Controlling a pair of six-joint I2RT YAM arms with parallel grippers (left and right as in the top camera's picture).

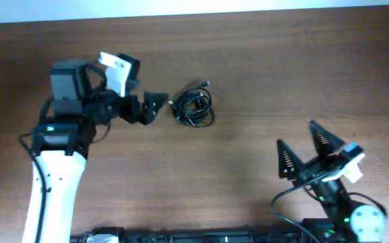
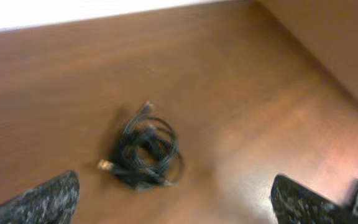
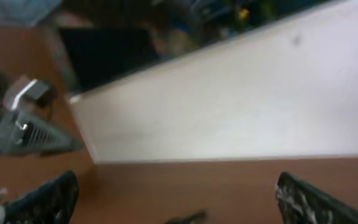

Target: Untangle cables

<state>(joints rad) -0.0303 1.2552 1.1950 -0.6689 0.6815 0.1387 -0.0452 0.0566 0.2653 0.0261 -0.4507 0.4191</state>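
The cables (image 1: pixel 194 108) lie as a small black coiled knot on the wooden table (image 1: pixel 282 74), left of centre, with one plug end pointing up and right. In the left wrist view the cables (image 2: pixel 146 152) sit just ahead of the fingers, a pale plug sticking out on the bundle's left. My left gripper (image 1: pixel 159 108) is open just left of the bundle and is not touching it; its fingers (image 2: pixel 48 199) frame the bottom corners of the left wrist view. My right gripper (image 1: pixel 296 135) stands open at the lower right, far from the cables and holding nothing.
A pale wall (image 3: pixel 241 106) runs along the table's far edge. The left arm (image 3: pixel 23 124) shows at the left of the right wrist view. Black arm cabling (image 1: pixel 282 202) loops near the right arm's base.
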